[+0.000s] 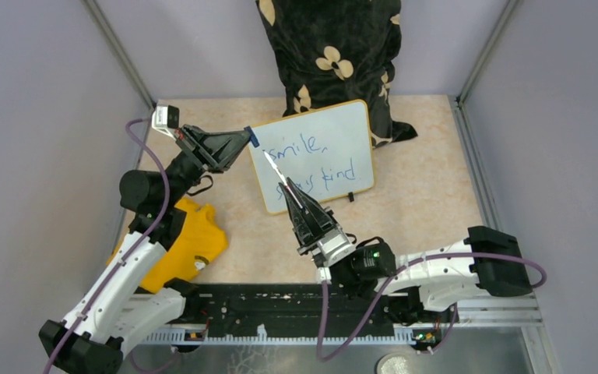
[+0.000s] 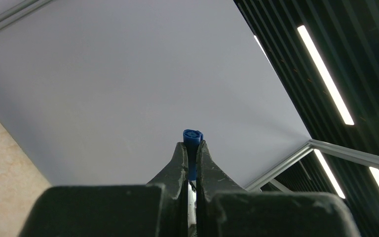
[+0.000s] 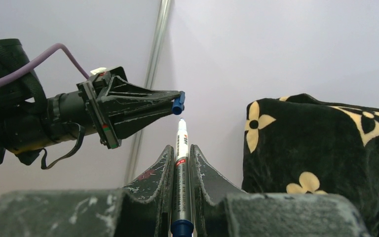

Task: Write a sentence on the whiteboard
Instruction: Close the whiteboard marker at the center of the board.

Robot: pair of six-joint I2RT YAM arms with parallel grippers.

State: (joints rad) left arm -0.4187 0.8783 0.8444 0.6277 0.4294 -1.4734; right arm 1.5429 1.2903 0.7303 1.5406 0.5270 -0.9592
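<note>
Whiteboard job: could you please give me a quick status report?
Left gripper shut on blue cap. Right gripper shut on marker, tip pointing at cap, not yet in. Whiteboard carries sentence, two blue lines. Nothing between tip and cap.

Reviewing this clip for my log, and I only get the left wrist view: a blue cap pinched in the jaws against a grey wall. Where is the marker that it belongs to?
Observer: The marker is clamped in the right gripper, its tip pointing toward the blue cap in the left gripper.
Operator: Do they touch?
Observer: No; the right wrist view shows a small gap between tip and cap.
Operator: Anything written?
Observer: Yes, the whiteboard carries the sentence in blue, two lines: "smile," and one ending in "kind".
</note>
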